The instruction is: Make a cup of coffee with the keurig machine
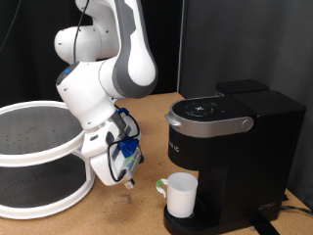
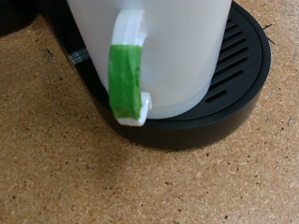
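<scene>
The cup point(image 1: 182, 194) sits on the drip tray point(image 2: 238, 89), fingers beside it.

White round rack point(image 1: 39, 157), cork tabletop point(image 1: 127, 211)

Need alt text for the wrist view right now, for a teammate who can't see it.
Close-up of the white cup with its green-taped handle facing the camera, standing on the keurig machine's black circular drip tray. Cork-like brown tabletop fills the rest; no gripper fingers show.
</scene>
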You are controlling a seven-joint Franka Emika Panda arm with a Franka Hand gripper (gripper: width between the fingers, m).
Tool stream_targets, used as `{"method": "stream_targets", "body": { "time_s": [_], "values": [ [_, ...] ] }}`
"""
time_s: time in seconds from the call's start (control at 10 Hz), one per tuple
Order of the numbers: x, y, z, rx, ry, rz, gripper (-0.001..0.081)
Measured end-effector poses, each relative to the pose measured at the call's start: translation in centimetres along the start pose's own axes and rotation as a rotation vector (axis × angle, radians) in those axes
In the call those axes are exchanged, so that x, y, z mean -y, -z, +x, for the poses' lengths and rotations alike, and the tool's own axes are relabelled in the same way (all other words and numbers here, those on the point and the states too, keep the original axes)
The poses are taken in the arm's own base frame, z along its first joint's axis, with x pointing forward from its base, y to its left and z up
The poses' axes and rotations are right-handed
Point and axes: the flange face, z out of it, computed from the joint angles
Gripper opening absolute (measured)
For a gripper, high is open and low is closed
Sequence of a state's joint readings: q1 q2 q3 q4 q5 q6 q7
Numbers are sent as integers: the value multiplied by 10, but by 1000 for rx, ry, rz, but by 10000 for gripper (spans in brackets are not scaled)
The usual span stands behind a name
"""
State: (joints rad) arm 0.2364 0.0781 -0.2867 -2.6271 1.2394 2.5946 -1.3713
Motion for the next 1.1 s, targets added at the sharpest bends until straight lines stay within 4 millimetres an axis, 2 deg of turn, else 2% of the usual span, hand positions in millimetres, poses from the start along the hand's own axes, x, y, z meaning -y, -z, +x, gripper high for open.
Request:
{"method": "stream_targets", "body": {
  "time_s": [0.4,0.7,1.1],
  "values": [
    [-2,5,0,-26,2,-6,800],
    [1,38,10,-117,-3,47,800],
    [12,85,23,-148,-3,116,800]
  ]
}}
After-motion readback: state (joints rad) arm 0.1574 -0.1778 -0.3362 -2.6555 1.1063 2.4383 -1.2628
